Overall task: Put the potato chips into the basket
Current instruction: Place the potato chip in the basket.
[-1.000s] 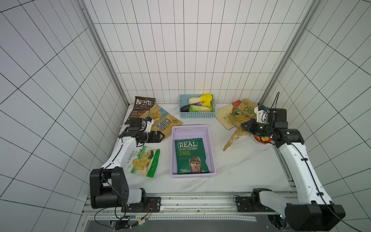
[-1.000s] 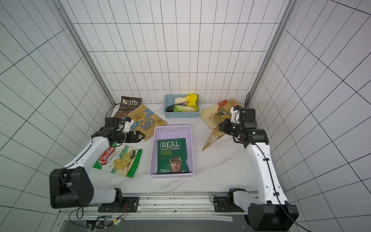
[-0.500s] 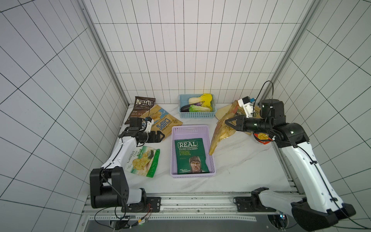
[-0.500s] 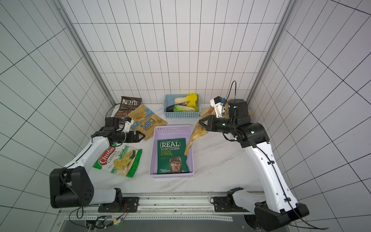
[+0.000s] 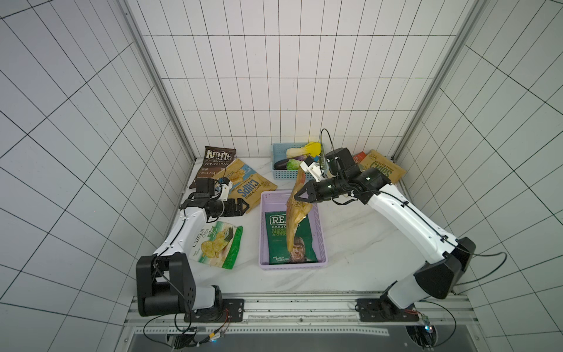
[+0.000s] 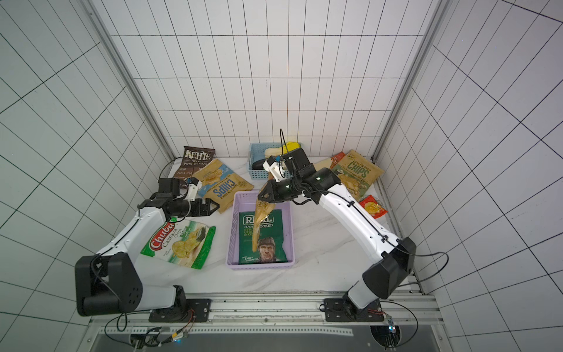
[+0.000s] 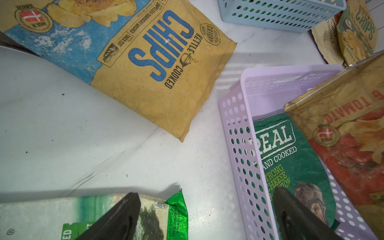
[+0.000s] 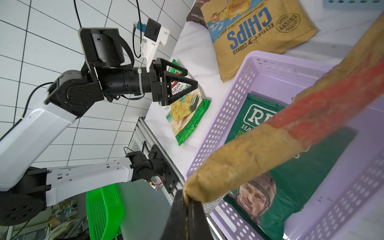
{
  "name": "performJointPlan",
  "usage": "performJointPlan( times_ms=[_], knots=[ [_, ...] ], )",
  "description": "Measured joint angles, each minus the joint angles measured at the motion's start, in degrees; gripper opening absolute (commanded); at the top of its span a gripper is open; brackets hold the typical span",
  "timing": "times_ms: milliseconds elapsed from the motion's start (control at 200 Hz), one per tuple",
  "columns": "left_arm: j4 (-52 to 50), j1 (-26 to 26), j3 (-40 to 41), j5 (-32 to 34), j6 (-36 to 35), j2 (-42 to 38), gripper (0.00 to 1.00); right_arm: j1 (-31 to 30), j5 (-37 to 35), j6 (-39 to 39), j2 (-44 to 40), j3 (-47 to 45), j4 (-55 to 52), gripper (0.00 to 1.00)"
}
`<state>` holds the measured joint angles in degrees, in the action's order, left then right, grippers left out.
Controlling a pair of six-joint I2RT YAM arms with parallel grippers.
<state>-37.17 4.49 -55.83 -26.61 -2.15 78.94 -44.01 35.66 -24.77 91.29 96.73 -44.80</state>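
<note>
We judged the tomato chips bag [image 5: 294,219] light, floppy, crushable: right gripper [image 5: 296,197] clamped its edge seam, left gripper [image 5: 244,208] gaped empty.

**Desk:** What was masked at frame centre?
**Photographer:** The hanging tan bag [image 5: 295,213] hid part of the dark green bag's [image 5: 304,231] lettering in the basket [image 5: 292,265].
**Desk:** Left of centre?
**Photographer:** The left arm [image 5: 189,225] covered a corner of the cassava bag [image 5: 217,243].

Left arm [image 5: 185,225]: white shells, black joints, black boxy shoulder.
Right arm [image 5: 408,218]: same colours, green lights near wrist.
Left gripper [image 8: 191,78], right gripper [image 5: 298,197]: black triangular frame fingers.
Left wrist camera mount [image 5: 224,188]: white.
Cables [image 8: 138,18]: thin, black.
Zip tie [image 8: 139,82]: white, round left wrist.
</note>
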Motion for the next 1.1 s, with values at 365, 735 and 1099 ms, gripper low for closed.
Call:
performJointPlan(
  times_ms=[365, 735, 1099],
  knots=[
    [0.00, 0.07, 0.00, -0.04, 0.00, 0.00, 0.98, -3.04, 1.66, 2.10, 12.13, 6.16, 5.84, 0.00],
    [0.00, 0.07, -0.09, -0.04, 0.00, 0.00, 0.97, -5.97, 2.62, 4.52, 17.64, 10.73, 7.52, 0.00],
    [0.00, 0.09, -0.09, -0.39, 0.00, 0.00, 0.98, -9.42, -1.27, 6.16, 13.42, -2.01, 12.24, 0.00]
  ],
)
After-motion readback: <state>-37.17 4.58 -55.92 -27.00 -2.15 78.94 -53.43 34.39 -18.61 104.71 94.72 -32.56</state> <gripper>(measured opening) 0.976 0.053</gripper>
